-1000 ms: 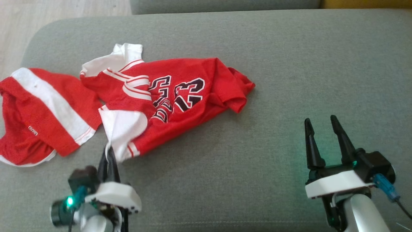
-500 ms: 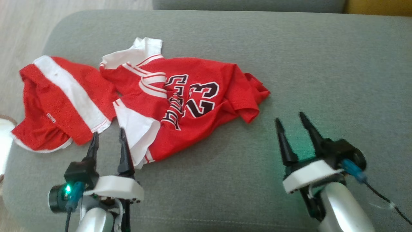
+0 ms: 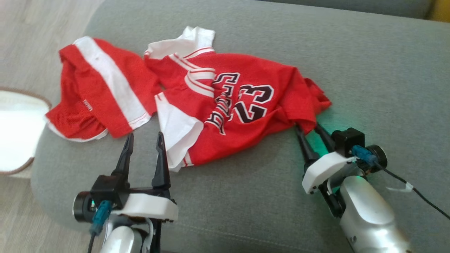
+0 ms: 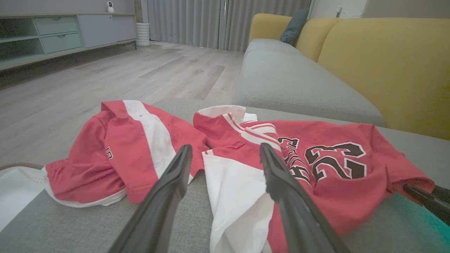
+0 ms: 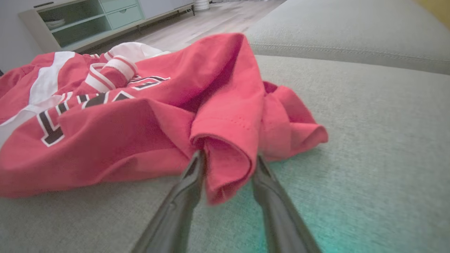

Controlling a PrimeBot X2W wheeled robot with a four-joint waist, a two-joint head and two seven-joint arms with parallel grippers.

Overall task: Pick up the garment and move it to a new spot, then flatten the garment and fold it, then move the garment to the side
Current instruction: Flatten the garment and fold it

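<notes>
the grey sofa (image 3: 351,70) carries a crumpled red jersey (image 3: 242,105) mid-seat, with red shorts (image 3: 102,88) just left of it. the right gripper (image 3: 310,133) straddles a fold at the jersey's right corner; pinched or not, i cannot tell. the left gripper (image 3: 145,135) gapes wide and empty beside the jersey's white panel (image 3: 177,128).

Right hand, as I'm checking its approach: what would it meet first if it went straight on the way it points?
The red jersey: a fold of its hem sits between the right hand's two fingers, so it would push into that cloth at once.
</notes>
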